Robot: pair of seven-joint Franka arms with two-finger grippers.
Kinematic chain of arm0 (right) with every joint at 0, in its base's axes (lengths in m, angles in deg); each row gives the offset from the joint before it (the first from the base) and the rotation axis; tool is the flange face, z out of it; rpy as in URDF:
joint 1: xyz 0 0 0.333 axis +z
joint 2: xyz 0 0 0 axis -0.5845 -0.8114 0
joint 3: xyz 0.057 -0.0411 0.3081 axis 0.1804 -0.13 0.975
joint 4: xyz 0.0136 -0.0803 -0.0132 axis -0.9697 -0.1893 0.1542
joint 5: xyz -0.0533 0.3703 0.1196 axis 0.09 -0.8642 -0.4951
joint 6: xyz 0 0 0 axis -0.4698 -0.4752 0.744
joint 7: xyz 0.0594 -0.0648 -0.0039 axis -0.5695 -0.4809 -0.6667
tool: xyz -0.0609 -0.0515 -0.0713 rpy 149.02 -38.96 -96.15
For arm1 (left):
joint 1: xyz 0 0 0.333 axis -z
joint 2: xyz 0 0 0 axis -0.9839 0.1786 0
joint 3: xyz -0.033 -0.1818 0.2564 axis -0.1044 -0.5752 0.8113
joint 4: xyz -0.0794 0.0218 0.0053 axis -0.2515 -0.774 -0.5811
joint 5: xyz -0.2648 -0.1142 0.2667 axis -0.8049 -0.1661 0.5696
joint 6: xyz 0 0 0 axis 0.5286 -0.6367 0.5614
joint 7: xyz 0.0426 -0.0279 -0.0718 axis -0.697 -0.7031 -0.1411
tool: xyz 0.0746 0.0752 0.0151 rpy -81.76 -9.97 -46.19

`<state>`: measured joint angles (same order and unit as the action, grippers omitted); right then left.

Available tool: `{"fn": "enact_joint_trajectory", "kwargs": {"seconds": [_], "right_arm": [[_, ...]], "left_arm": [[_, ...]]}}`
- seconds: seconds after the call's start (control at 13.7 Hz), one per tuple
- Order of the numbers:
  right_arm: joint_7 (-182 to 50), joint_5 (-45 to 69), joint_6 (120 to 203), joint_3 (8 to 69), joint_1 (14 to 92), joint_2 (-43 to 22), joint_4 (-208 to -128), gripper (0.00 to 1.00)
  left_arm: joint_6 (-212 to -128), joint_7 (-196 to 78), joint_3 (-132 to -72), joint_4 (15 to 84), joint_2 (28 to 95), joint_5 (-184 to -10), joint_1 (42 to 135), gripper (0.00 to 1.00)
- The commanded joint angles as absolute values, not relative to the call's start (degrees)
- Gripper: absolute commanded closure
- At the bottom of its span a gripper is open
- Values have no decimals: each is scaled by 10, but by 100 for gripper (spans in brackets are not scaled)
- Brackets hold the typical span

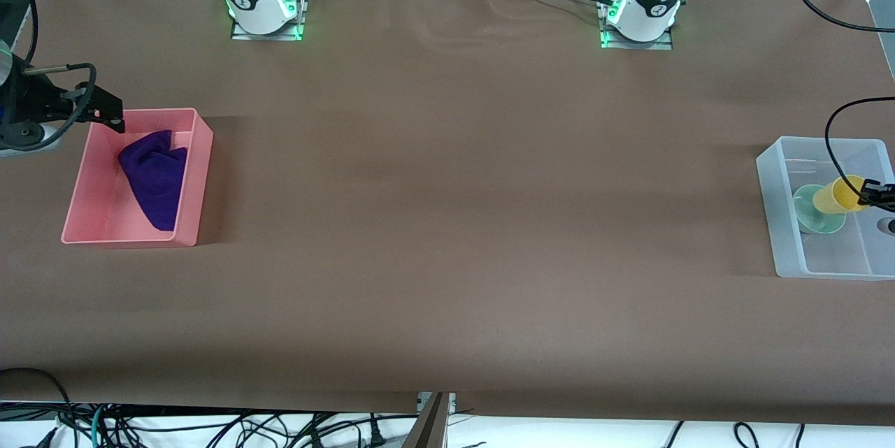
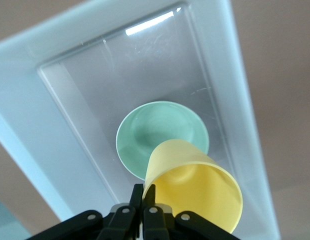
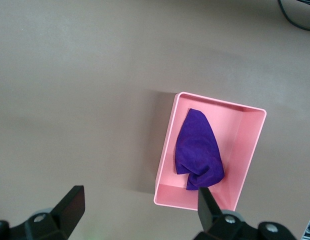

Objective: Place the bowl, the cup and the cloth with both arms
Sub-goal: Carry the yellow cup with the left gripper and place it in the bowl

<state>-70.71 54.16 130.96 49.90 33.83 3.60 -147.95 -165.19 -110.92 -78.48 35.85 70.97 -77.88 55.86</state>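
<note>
One cup [image 2: 195,185] in left gripper [image 2: 143,200]; one bowl [image 2: 162,135]; one cloth [image 1: 155,175].

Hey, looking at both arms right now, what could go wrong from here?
The left gripper pinches the yellow cup only by its rim, tilted over the green bowl in the clear bin; released so, it may topple or knock the bowl. The open right gripper hangs high above the pink bin holding the purple cloth, well clear of the wall.

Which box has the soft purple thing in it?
The pink plastic bin at the right arm's end holds the deep purple cloth; the clear one holds dishes.
</note>
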Motion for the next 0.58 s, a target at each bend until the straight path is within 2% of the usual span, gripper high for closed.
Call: {"fn": "enact_joint_trajectory", "kwargs": {"seconds": [0.0,0.07,0.15,0.29,0.51], "right_arm": [[-705,553,1310,503,338,37,-1476,0],[-705,553,1310,503,338,37,-1476,0],[-705,553,1310,503,338,37,-1476,0],[-705,553,1311,503,337,37,-1476,0],[-705,554,1311,502,337,37,-1476,0]], "left_arm": [[-1692,-1116,-791,389,703,-775,557,94],[-1692,-1117,-791,388,703,-776,557,39],[-1690,-1117,-791,386,701,-780,558,1],[-1677,-1118,-793,382,680,-781,563,0],[-1616,-1106,-843,368,635,-782,569,0]]}}
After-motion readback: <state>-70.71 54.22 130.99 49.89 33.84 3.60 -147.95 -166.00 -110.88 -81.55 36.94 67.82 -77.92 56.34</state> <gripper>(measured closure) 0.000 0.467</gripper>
